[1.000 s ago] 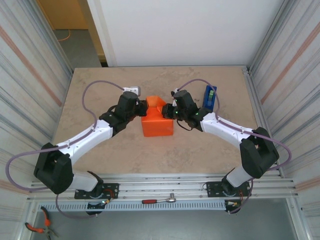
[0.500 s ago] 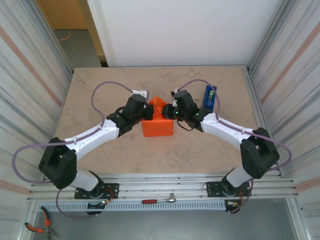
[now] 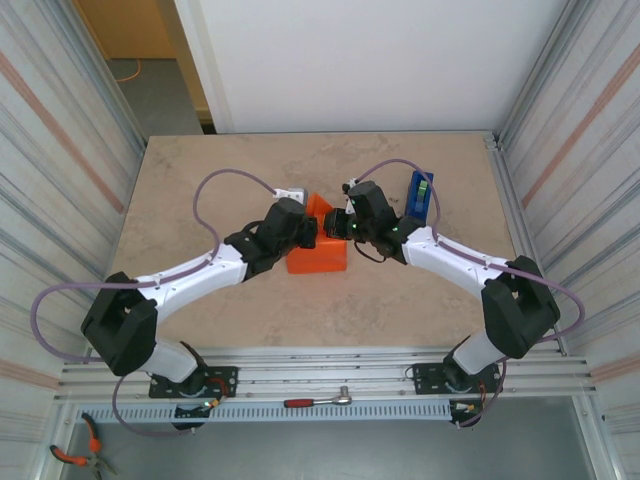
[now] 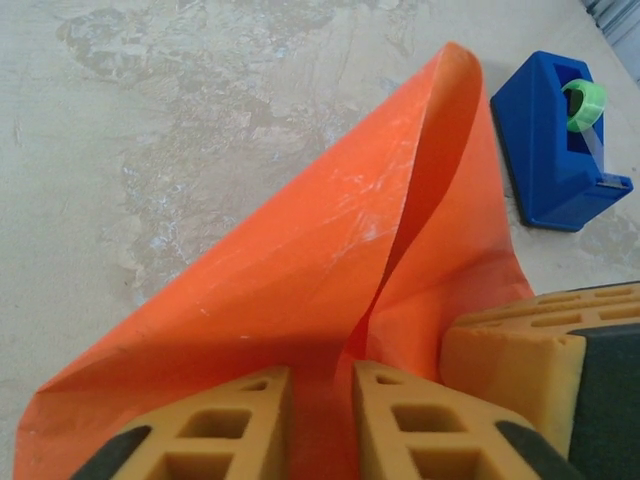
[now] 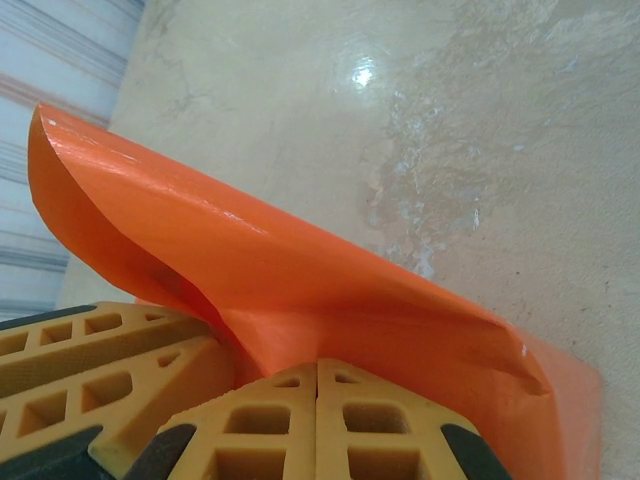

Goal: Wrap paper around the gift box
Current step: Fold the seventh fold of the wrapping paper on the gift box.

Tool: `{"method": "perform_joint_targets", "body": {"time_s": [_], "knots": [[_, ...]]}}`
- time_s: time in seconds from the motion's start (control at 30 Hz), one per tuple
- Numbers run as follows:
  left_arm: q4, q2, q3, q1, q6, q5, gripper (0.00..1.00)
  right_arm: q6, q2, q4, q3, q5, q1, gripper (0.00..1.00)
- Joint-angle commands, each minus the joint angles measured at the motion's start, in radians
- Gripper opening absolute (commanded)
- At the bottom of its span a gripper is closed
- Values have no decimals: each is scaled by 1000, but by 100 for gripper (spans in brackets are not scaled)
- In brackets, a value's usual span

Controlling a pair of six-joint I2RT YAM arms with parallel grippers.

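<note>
The gift box (image 3: 320, 260) is an orange block in the middle of the table, covered by the orange paper (image 3: 318, 207). One flap of the paper stands up at the box's far side. My right gripper (image 3: 334, 225) sits just right of that flap. In the right wrist view it (image 5: 317, 365) is shut, with the paper (image 5: 300, 290) puckering into its tips. My left gripper (image 3: 307, 232) presses in from the left. Its jaws (image 4: 322, 375) stand narrowly apart, and the folded paper (image 4: 330, 250) rises just beyond them.
A blue tape dispenser (image 3: 420, 195) with green tape stands right of the box, also seen in the left wrist view (image 4: 555, 150). Corrugated walls close both sides. A ratchet wrench (image 3: 320, 400) lies on the front rail. Beige tabletop (image 3: 200, 180) stretches to the left and far side.
My left arm swung right, bringing its gripper from beside the box's left edge up against the raised flap, which now stands narrower. The right arm held still.
</note>
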Motion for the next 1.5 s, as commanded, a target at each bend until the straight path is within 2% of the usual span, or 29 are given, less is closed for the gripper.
{"method": "perform_joint_targets", "body": {"time_s": [0.0, 0.27, 0.57, 0.73, 1.03, 1.23, 1.47], "knots": [[-16, 19, -1, -3, -66, -41, 29, 42, 62, -244, -81, -88, 31, 0], [6, 34, 11, -19, -114, -61, 38, 45, 55, -224, -100, -96, 31, 0], [-84, 114, 58, -102, -136, -241, 38, 34, 6, -196, -119, -123, 29, 0], [-106, 155, 67, -148, -126, -315, 35, 66, -55, -132, -129, -204, -2, 0], [-94, 162, 34, -160, -123, -335, 30, 101, -151, -99, -34, -335, -109, 0], [-85, 162, 34, -160, -117, -324, 29, 76, -189, -145, -18, -339, -159, 0], [-56, 146, 39, -160, -105, -278, 30, 71, -154, -118, -74, -354, -157, 0]]}}
